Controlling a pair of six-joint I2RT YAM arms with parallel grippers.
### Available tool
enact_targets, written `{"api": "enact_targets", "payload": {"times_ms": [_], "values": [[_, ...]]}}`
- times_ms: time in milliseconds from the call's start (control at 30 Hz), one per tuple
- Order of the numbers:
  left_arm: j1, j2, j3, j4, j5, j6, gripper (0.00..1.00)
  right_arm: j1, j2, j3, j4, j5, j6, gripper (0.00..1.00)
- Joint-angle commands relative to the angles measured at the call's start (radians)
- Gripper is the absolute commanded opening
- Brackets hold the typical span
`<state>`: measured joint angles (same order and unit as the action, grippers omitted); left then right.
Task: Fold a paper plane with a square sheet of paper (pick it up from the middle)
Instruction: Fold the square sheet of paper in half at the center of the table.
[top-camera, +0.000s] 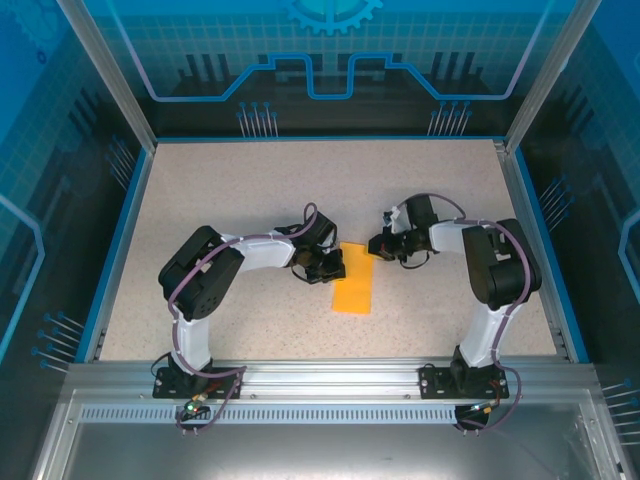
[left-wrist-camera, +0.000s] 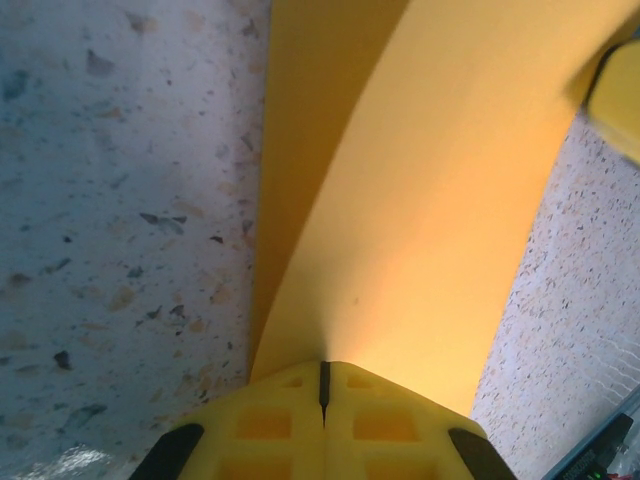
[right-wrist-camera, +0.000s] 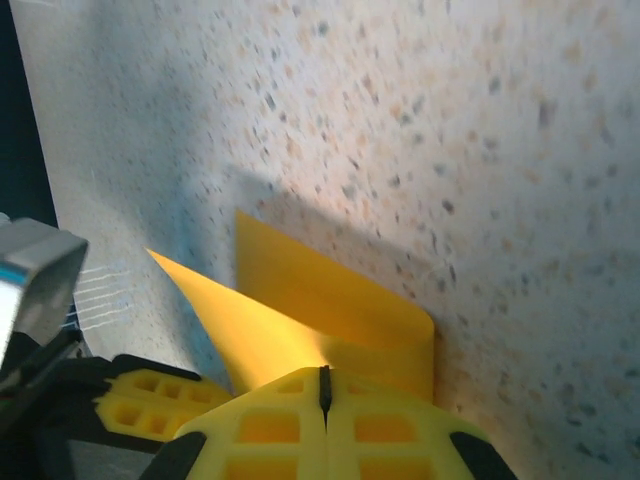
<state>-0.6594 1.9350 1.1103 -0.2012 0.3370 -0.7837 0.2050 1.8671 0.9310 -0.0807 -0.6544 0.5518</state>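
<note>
The sheet of paper (top-camera: 353, 285) lies on the bench (top-camera: 240, 190), near its middle. The left tool (top-camera: 328, 266) is against the sheet's left edge toward its far end, and the right tool (top-camera: 385, 246) touches its far right corner. Well nearer than the sheet stand the left arm's base (top-camera: 185, 376), off to its left, and the right arm's base (top-camera: 465, 376), off to its right.

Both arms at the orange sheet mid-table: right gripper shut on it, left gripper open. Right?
No: the left gripper is shut too, pinching the sheet, as the left wrist view shows. The right gripper is shut on it, as stated.
</note>
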Motion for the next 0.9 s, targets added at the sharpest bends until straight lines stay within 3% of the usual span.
{"api": "enact_targets", "payload": {"times_ms": [0, 200, 533, 867], "values": [[-0.007, 0.038, -0.003, -0.092, -0.039, 0.014, 0.0, -0.022, 0.055, 0.025, -0.029, 0.013, -0.025, 0.0], [-0.008, 0.038, -0.004, -0.094, -0.039, 0.015, 0.0, -0.023, 0.101, 0.014, -0.015, 0.025, -0.024, 0.0], [-0.007, 0.037, -0.003, -0.098, -0.039, 0.017, 0.0, -0.034, 0.04, 0.102, -0.083, 0.0, -0.03, 0.0], [-0.008, 0.036, 0.003, -0.102, -0.041, 0.017, 0.0, -0.038, 0.122, 0.091, -0.038, -0.018, -0.015, 0.0]]}}
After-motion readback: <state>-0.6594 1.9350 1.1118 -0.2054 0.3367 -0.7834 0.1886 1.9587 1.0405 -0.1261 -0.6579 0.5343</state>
